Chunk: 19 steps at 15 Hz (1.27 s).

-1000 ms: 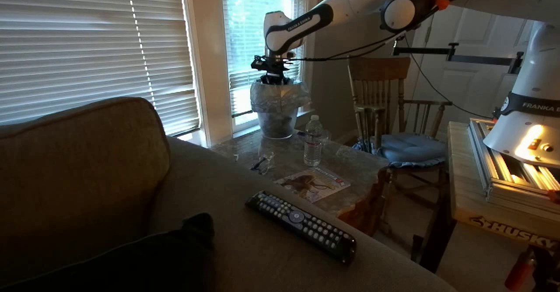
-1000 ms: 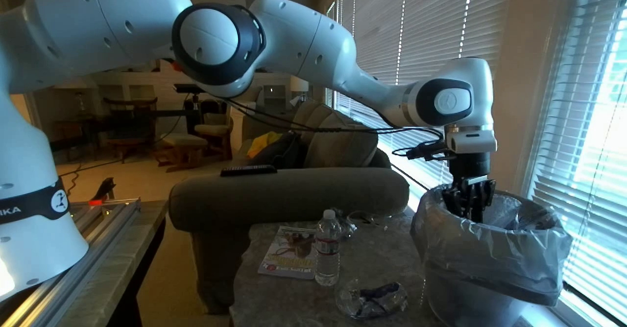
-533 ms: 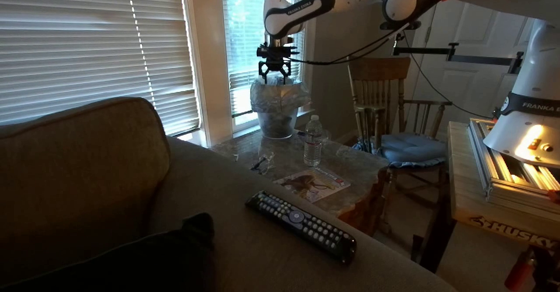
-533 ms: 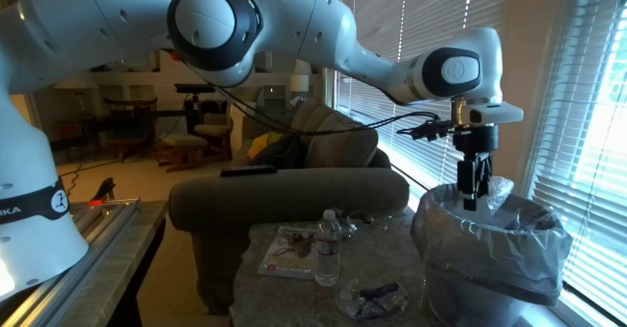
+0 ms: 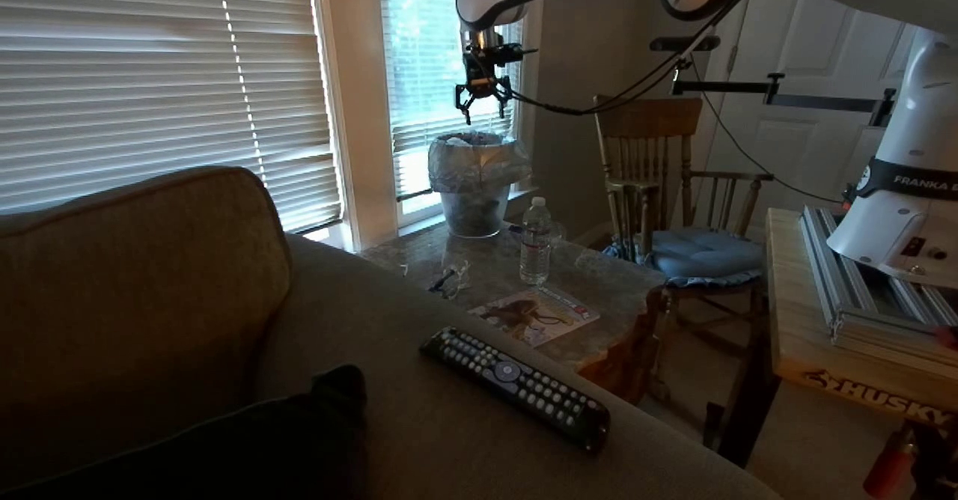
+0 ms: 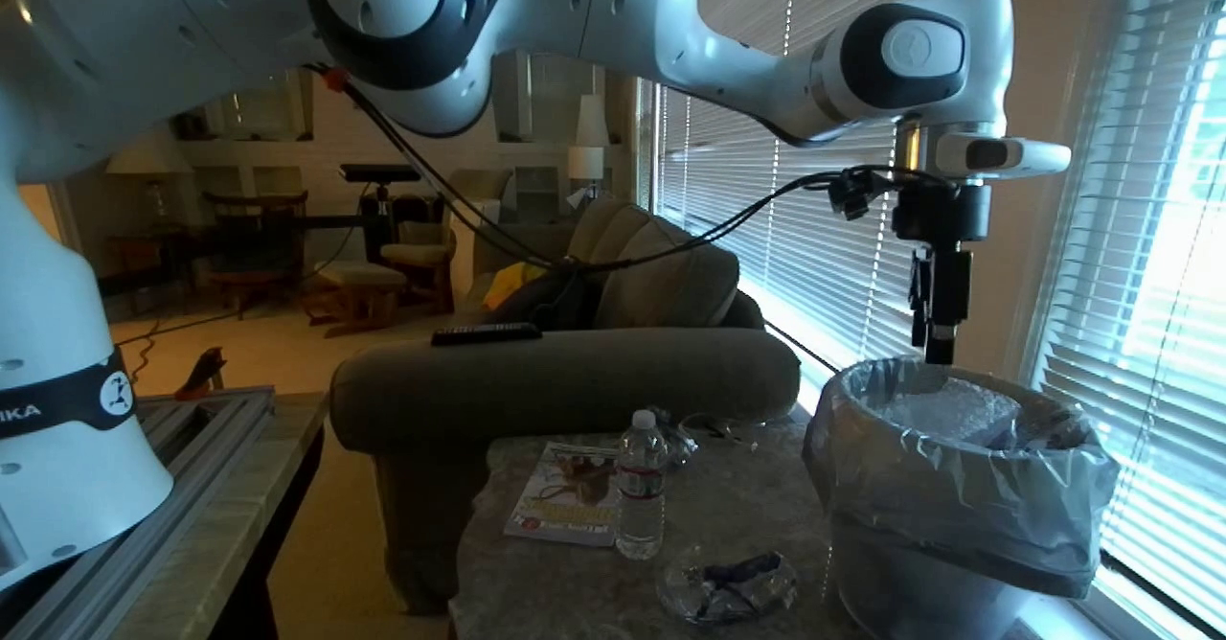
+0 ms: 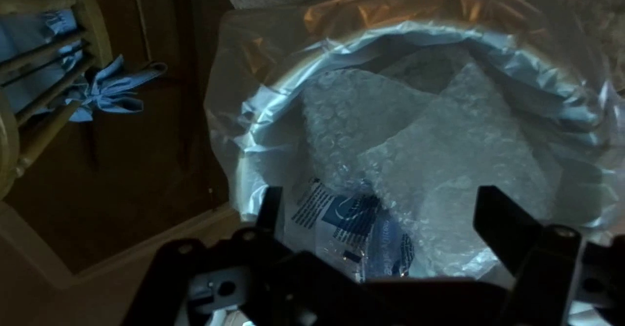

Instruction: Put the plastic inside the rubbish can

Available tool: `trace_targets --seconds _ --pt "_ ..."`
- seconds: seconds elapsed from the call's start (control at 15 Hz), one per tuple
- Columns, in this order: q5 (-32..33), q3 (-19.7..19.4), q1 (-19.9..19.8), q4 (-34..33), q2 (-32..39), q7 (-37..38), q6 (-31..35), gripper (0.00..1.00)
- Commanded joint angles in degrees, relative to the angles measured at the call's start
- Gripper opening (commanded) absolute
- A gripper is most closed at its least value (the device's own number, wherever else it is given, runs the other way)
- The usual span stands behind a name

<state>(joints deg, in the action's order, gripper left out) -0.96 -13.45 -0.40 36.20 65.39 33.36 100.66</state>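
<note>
Gripper (image 5: 485, 117) risen; bottle (image 6: 640, 501) on table (image 6: 757, 496) near window (image 5: 423, 51).

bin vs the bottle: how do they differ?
Size: the pale grey-white round rubbish can is wider and taller than the clear plastic bottle.
Top: the can is wide open; the bottle is narrow-necked under a white cap.
Wrapping: the can has a translucent plastic bag folded over its rim; the bottle wears a label with red on it.
Shared: both stand upright.
</note>
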Motion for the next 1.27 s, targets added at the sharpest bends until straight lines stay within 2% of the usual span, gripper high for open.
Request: trace_targets --seconds 0.0,0.4,0.47,0.67,1.2 --pt "2.0 -0.2 1.4 4.1 -4.1 -7.7 -1.6 1.0" --pt "3.2 -0.4 3.9 11.1 -9.6 -14.8 0.8 1.0" --pt "1.7 -0.1 2.5 4.9 -5.5 -12.6 -0.6 1.0" --pt "1.9 -0.1 3.2 7.2 -7.3 -13.6 -0.5 1.0" --pt "2.0 -0.2 3.2 8.0 -7.5 -13.9 -0.2 1.0"
